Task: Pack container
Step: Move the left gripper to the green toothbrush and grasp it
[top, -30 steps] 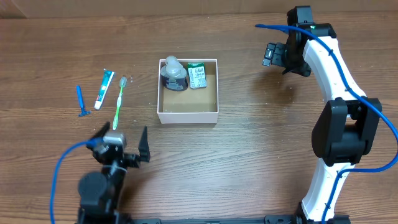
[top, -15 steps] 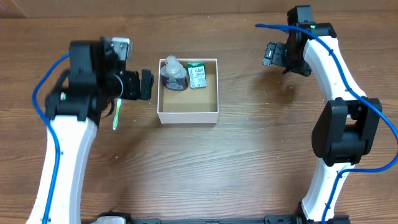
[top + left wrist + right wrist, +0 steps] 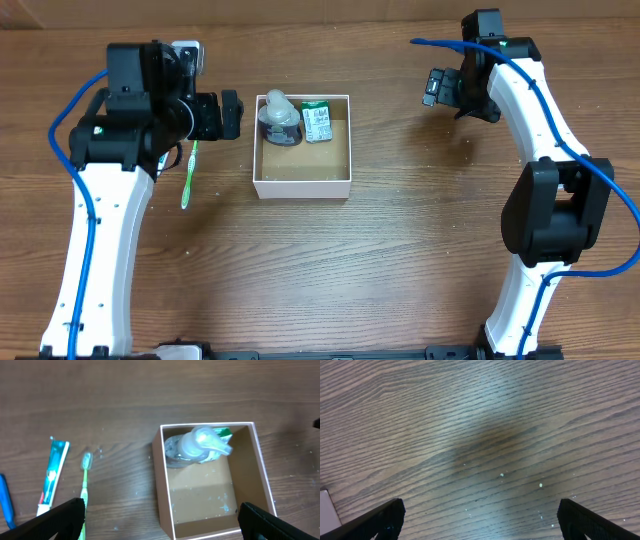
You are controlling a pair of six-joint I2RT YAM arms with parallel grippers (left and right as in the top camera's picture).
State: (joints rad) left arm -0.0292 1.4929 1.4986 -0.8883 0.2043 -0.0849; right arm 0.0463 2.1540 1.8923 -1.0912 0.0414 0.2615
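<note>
The container point(image 3: 300, 186), a square white-walled box with a brown floor, sits at the table's middle back. Inside it are a clear pump bottle point(image 3: 279, 118) and a green-and-white carton point(image 3: 317, 122). My left gripper point(image 3: 228, 113) is open and empty, hovering just left of the container. The left wrist view shows the container point(image 3: 162, 485), the bottle point(image 3: 197, 446), a green toothbrush point(image 3: 85, 485), a toothpaste tube point(image 3: 52, 477) and a blue razor point(image 3: 5, 502). My right gripper point(image 3: 437, 87) is open and empty at the back right, above bare wood point(image 3: 480, 520).
The toothbrush point(image 3: 188, 175) lies on the table left of the container, its head under my left arm. In the overhead view the arm hides the toothpaste and the razor. A white corner point(image 3: 327, 510) shows at the left edge of the right wrist view.
My left arm has swung from the table's front edge up to the back, over the toiletries left of the container. The right arm has not moved.
</note>
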